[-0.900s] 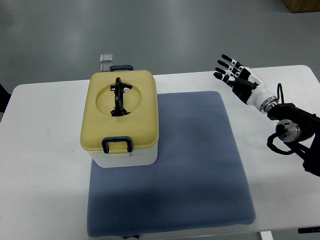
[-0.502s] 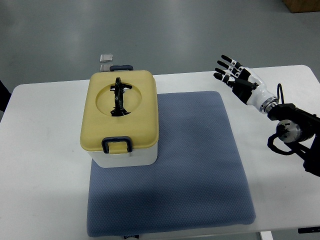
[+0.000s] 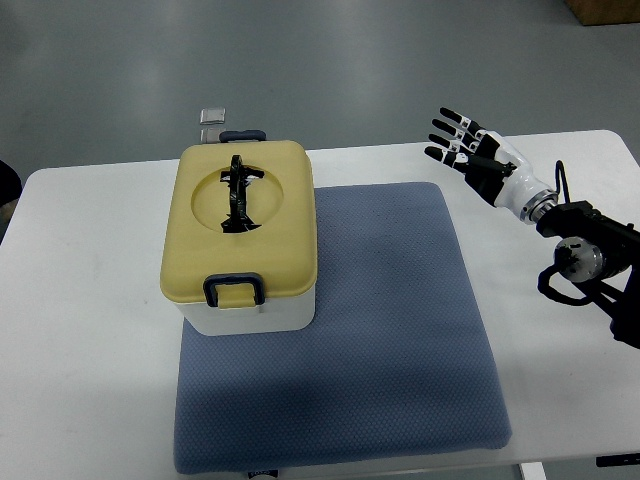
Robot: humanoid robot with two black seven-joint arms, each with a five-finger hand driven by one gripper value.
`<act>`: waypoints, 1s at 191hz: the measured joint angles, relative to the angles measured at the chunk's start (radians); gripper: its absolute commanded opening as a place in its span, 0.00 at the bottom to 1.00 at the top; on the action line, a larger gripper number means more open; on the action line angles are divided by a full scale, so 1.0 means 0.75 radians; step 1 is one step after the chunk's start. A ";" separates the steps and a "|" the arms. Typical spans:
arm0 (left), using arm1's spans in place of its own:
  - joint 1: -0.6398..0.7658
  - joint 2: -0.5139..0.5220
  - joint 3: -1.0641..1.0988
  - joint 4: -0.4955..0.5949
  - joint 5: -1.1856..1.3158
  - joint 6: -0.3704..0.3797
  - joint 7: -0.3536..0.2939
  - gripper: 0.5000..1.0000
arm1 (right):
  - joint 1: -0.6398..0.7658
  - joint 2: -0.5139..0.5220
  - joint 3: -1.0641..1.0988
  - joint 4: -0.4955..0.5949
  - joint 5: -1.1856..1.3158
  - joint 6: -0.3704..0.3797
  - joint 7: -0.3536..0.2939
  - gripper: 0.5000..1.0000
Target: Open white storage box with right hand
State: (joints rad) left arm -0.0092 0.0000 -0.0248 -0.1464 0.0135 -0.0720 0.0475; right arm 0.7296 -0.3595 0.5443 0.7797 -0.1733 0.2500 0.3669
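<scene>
The white storage box [image 3: 250, 312] stands on the left part of the blue mat [image 3: 390, 330], its yellow lid [image 3: 240, 225] shut. A black handle [image 3: 238, 192] lies in the lid's round recess, and dark latches sit at the near side [image 3: 234, 290] and far side [image 3: 243, 134]. My right hand [image 3: 462, 143] hovers over the table's far right, well to the right of the box, its fingers spread and holding nothing. The left arm is out of view.
The white table [image 3: 90, 330] carries the mat and box. A small clear object [image 3: 212, 116] lies just behind the box, past the table's far edge. Grey floor lies beyond. A dark shape [image 3: 6, 190] shows at the left edge.
My right hand has shifted very slightly; its fingers stay spread. The box has not moved.
</scene>
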 measured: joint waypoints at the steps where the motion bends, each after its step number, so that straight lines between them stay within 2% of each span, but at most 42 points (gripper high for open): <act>1: 0.000 0.000 0.000 0.000 0.000 0.000 0.000 1.00 | 0.000 0.000 0.000 0.000 -0.002 0.000 0.000 0.85; 63: 0.000 0.000 0.002 0.001 0.001 0.000 0.000 1.00 | 0.073 -0.018 -0.007 0.009 -0.078 0.003 0.000 0.85; 191: 0.000 0.000 0.004 0.001 0.001 0.000 0.000 1.00 | 0.278 -0.032 -0.007 0.016 -0.764 0.007 0.000 0.85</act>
State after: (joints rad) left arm -0.0092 0.0000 -0.0215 -0.1457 0.0140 -0.0720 0.0475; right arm 0.9380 -0.3836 0.5388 0.7915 -0.7466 0.2551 0.3666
